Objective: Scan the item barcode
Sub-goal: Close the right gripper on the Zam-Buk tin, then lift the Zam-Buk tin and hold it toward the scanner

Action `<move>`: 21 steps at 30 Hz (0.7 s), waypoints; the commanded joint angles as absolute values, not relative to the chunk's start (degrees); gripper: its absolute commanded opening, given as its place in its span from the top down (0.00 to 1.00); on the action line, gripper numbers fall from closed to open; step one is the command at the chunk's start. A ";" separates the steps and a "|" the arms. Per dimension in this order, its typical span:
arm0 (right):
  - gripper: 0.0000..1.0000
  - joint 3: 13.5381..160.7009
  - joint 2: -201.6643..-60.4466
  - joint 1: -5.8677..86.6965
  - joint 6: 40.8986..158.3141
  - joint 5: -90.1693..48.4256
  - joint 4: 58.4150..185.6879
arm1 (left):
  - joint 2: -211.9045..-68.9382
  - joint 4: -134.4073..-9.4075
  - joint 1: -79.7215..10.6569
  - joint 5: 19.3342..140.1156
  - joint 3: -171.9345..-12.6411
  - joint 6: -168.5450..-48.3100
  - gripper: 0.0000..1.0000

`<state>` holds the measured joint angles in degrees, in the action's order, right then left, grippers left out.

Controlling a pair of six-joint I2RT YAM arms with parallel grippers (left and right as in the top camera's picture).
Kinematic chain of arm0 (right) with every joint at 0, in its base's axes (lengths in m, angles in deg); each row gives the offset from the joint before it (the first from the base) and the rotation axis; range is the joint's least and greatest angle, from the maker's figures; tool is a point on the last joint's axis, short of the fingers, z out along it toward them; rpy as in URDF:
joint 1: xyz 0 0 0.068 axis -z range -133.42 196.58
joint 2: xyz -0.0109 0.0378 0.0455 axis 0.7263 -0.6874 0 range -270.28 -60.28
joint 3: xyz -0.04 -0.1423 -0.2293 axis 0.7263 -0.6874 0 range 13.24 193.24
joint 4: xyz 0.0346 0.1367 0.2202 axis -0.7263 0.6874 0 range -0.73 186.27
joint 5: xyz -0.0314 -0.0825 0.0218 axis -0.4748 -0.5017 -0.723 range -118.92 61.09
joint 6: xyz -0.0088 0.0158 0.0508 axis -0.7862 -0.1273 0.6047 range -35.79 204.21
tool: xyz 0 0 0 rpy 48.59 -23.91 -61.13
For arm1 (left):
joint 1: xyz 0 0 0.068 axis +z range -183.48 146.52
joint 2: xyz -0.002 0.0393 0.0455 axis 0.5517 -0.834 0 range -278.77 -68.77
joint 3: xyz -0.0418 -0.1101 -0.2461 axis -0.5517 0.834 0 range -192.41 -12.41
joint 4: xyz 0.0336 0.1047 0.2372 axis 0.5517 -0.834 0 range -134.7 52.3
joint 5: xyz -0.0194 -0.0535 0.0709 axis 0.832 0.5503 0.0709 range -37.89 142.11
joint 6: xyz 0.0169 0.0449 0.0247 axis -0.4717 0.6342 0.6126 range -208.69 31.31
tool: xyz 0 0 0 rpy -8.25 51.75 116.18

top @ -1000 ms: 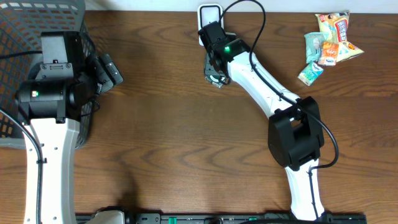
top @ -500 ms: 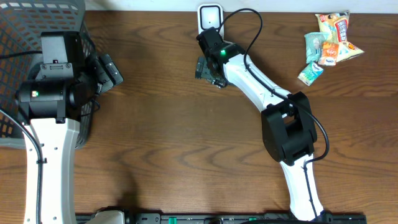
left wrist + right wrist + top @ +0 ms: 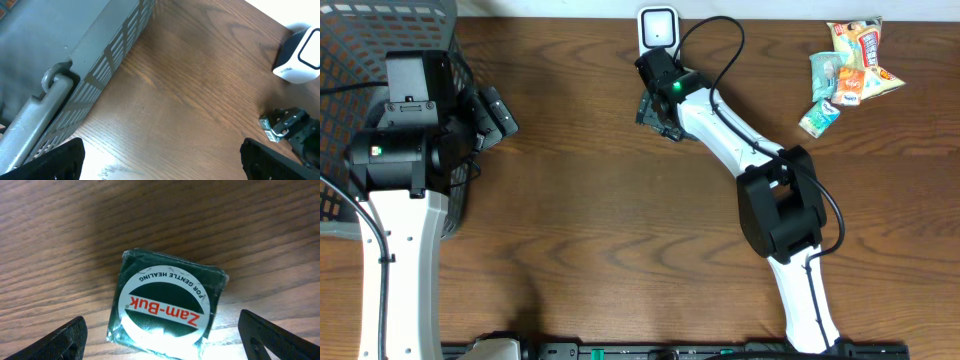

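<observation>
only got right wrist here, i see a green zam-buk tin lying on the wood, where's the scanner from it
Observer: The white scanner stands just beyond the tin, farther from the robot.
Operator: any barcode showing
Observer: The left wrist view shows what looks like a white barcode label on the tin's edge.
Operator: anything in the way on the other side
Observer: No, the left gripper sits open by the grey basket, well clear of the tin.
</observation>
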<state>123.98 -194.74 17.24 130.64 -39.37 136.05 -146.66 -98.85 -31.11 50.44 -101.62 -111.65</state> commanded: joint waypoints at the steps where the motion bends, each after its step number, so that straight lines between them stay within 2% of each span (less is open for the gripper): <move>1: 0.07 123.68 -196.18 16.86 133.09 -41.06 135.68 | -146.33 -98.96 -30.87 50.11 -101.62 -112.13 0.02; 5: 0.09 123.52 -196.72 17.50 133.09 -41.45 135.94 | -146.33 -98.96 -30.87 50.11 -101.62 -112.13 0.02; 11: 0.17 123.48 -198.30 17.78 133.51 -41.25 134.96 | -146.33 -98.96 -30.87 50.11 -101.62 -112.13 0.02; 15: 0.13 123.41 -200.16 17.72 133.51 -39.64 135.18 | -146.33 -98.96 -30.87 50.11 -101.62 -112.15 0.02; 21: 0.27 123.43 -200.18 17.78 133.46 -37.76 135.29 | -146.33 -98.96 -30.87 50.11 -101.62 -112.13 0.02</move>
